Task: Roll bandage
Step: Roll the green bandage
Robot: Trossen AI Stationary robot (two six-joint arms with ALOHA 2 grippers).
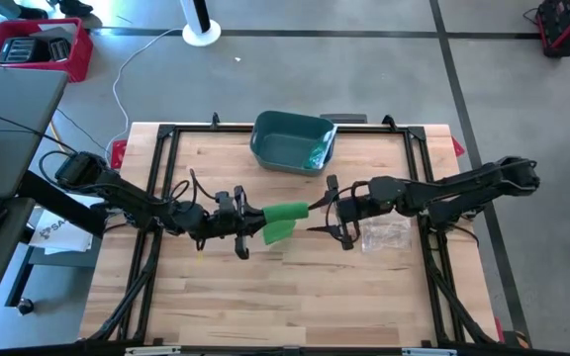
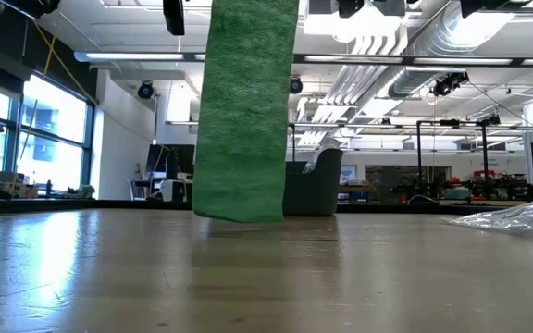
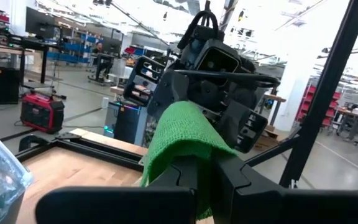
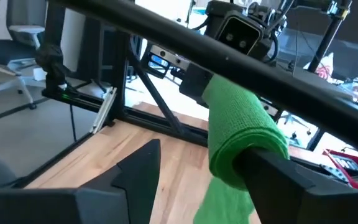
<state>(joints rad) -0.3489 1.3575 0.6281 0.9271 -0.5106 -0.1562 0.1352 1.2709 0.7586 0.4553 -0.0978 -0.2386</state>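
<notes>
Above the bench [image 1: 216, 297], my left pincer [image 1: 248, 220] grips the bandage [image 1: 287, 213]; right pincer [image 1: 323, 212] released, regrasp next to roll.

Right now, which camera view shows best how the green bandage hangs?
The low view: the green bandage hangs as a flat strip, its end just above the table. The high view shows it between both grippers; the wrist views show mainly its rolled top.

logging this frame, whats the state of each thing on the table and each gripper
green bandage: held up between the arms, loose end hanging to the tabletop
left gripper: shut on the bandage
right gripper: open, at the bandage's other end
teal bin: upright
clear plastic bag: lying crumpled
</notes>
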